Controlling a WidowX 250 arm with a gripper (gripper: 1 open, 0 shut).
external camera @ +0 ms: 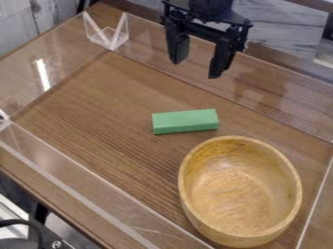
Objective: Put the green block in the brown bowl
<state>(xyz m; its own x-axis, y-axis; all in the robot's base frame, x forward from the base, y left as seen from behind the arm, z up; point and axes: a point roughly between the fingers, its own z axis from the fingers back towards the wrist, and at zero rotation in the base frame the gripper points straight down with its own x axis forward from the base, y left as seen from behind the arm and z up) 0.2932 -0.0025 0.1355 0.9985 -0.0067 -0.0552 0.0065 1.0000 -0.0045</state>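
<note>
A small flat bright-green block [185, 121] lies on the wooden tabletop near the middle of the camera view. Just to its lower right stands the large light-brown wooden bowl [196, 191], upright and with nothing inside it. My black gripper [198, 56] hangs above the table behind the block, pointing down, its two fingers spread apart and holding nothing. A clear gap separates it from the block.
Low clear acrylic walls [53, 156] border the tabletop on the left and front. A small clear plastic piece [107, 31] stands at the back left corner. Bare wood stretches to the left of the block.
</note>
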